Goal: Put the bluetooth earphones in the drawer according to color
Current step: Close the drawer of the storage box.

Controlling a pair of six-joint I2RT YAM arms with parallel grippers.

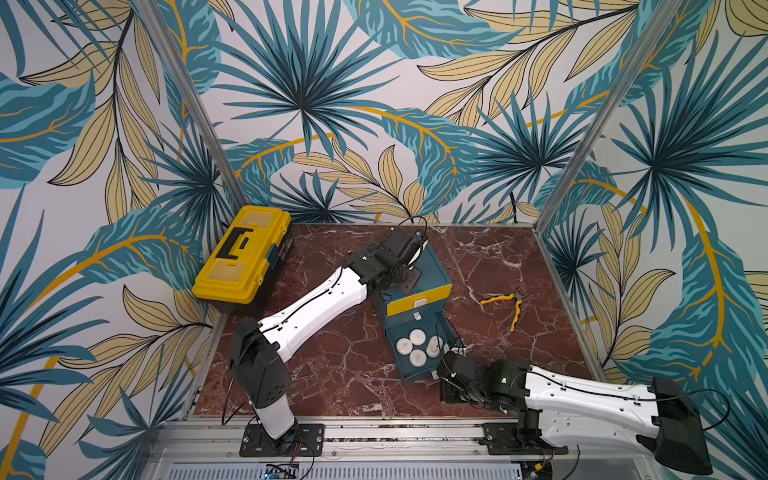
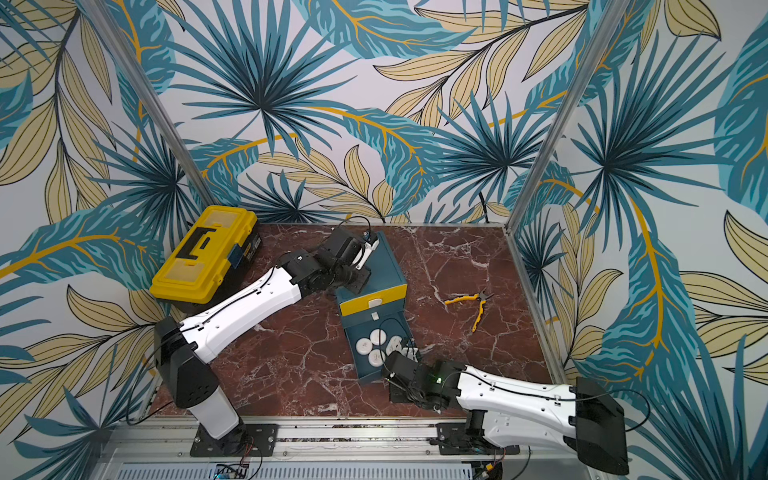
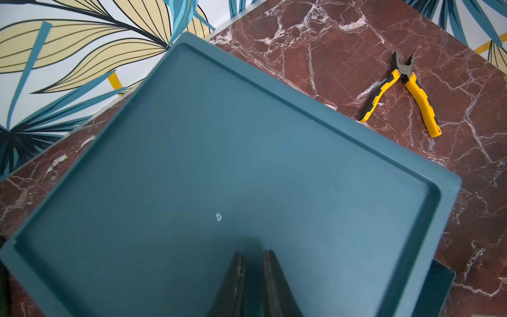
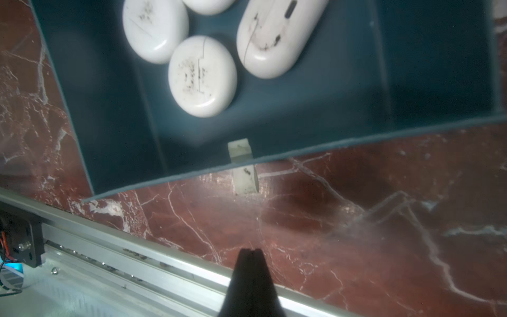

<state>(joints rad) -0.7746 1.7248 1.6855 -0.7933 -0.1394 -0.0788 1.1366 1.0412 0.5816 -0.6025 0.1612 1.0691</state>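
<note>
- Toolbox (image 1: pixel 243 253), yellow and black, lies shut at the table's (image 1: pixel 332 374) far left corner.
- Left gripper (image 3: pixel 253 254) hangs over the teal cabinet's (image 1: pixel 434 266) top, jaws nearly together, holding nothing.
- The cabinet stands mid-table; its yellow top front is closed.
- Its bottom drawer (image 1: pixel 417 374) is pulled out toward the robot; four white cases (image 1: pixel 417 336) lie inside, clustered and touching.
- Right gripper (image 4: pixel 250 250) is over bare table just in front of the drawer's white handle, jaws pressed together, empty.
- Pliers (image 1: pixel 515 311) lie open to the right, well apart from the cabinet.
</note>
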